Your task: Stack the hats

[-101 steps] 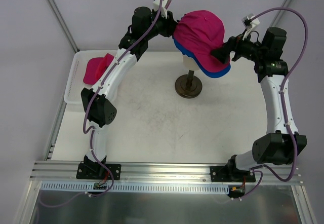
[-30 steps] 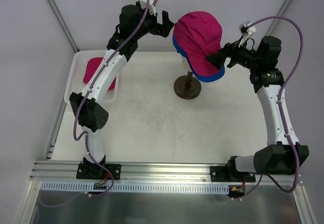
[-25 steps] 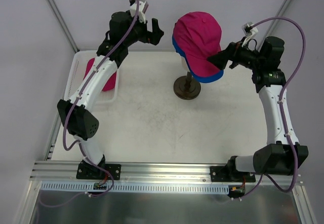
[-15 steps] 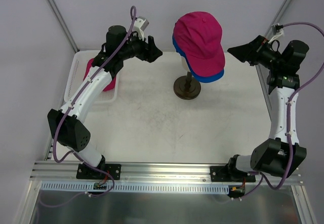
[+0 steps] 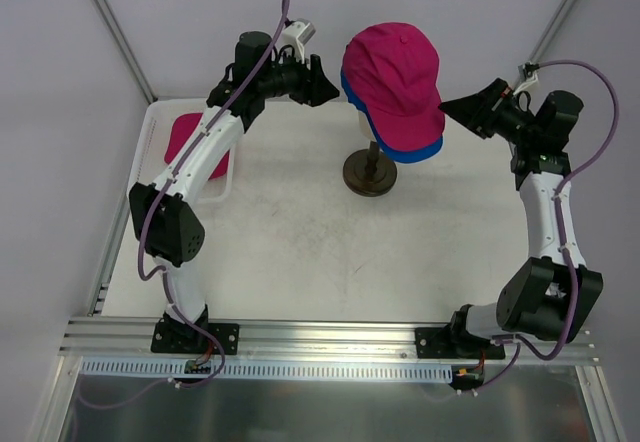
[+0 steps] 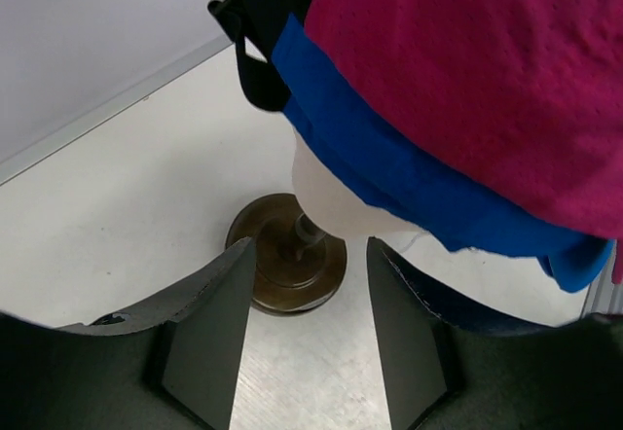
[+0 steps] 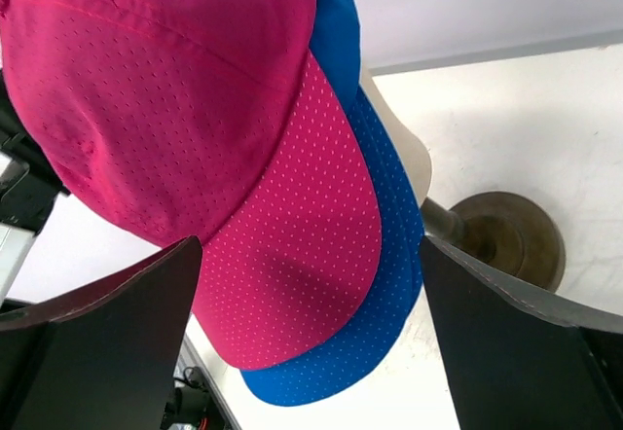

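A magenta cap [image 5: 395, 72] sits on top of a royal blue cap [image 5: 412, 149], both on the cream mannequin head [image 5: 371, 122] on its dark stand [image 5: 371, 172]. In the right wrist view the magenta brim [image 7: 292, 245] overlaps the blue brim [image 7: 375, 294]. The second magenta cap [image 5: 190, 140] lies in the white basket [image 5: 145, 162] at the left. My left gripper [image 5: 328, 80] is open and empty just left of the stacked caps. My right gripper [image 5: 462, 110] is open and empty just right of the brims.
The basket stands at the table's far left edge. Metal frame posts rise at the back left and back right. The left wrist view shows the stand's round base [image 6: 287, 267] between my fingers, with the cream head [image 6: 341, 206] above it.
Both grippers moved away from the magenta cap, which still rests on the blue cap. The right gripper drew back to the right. The left gripper swung away left, then came back beside the caps.
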`<state>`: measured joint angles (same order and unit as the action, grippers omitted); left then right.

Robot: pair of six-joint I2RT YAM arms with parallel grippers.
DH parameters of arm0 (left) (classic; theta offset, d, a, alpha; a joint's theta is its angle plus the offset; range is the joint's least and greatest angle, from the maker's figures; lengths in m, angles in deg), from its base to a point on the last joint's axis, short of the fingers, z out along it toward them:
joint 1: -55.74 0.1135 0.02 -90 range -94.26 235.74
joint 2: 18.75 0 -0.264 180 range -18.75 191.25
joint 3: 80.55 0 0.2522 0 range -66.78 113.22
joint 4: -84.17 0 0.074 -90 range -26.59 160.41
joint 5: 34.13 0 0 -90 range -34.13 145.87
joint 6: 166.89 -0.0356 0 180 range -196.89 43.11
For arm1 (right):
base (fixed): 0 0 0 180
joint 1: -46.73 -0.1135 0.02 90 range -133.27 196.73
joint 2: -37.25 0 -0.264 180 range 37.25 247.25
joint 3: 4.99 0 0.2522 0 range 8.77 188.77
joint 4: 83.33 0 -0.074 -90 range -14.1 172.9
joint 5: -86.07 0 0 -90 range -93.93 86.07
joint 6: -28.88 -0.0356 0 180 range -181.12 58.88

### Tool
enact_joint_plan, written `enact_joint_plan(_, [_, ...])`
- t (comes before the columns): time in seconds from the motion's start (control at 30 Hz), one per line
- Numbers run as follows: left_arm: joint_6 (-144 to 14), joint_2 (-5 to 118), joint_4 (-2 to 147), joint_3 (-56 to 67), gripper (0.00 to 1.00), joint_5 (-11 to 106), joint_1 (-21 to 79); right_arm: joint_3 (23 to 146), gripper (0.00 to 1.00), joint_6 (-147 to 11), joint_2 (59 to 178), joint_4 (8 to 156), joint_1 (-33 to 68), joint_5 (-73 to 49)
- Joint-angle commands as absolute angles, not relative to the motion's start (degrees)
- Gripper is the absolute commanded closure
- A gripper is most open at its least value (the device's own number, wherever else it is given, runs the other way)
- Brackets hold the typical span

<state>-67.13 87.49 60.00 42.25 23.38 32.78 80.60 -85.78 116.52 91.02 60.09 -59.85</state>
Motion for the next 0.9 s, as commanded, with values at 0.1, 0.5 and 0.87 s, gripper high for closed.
enact_joint_plan(0.1, [-65.47,92.42,60.66,52.9,0.5,19.84,31.92,76.8,0.02,-87.75,113.55,97.4,57.28,-61.67])
enact_joint_plan(0.5, [-63.01,103.32,61.0,67.86,0.42,23.44,31.92,69.51,0.02,-85.73,107.74,97.85,49.02,-61.5])
enact_joint_plan(0.87, [-63.09,105.97,62.33,68.84,0.31,26.6,32.01,68.89,0.01,-84.93,107.74,97.5,42.6,-57.64])
